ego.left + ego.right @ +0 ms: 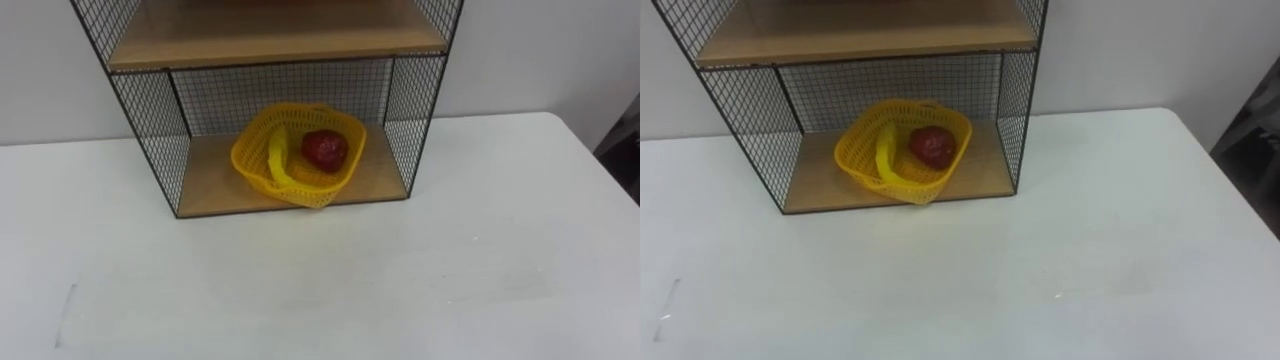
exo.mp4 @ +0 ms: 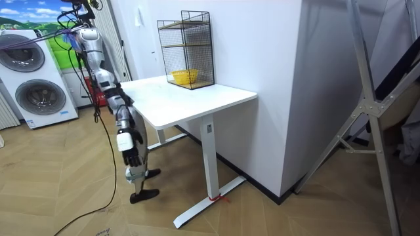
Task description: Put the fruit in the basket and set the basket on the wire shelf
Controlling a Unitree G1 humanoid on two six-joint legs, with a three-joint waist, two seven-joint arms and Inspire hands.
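Final step, judged complete: yellow basket [image 1: 246,160] rests on the bottom board of the wire shelf [image 1: 150,112], at 12 o'clock on the white table [image 1: 460,250], with the red fruit [image 1: 324,149] inside toward 3 o'clock. One hand is open; the state of the other cannot be told. Next move: at most a nudge toward 12 o'clock, since the basket's front reaches the board edge

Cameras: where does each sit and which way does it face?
Left eye view: robot's head, looking down at the yellow basket holding red fruit in the wire shelf; no body in frame.
Right eye view: beside it, same scene.
Room view: across the room, whole robot standing at the white table.
All share shelf, basket, table.
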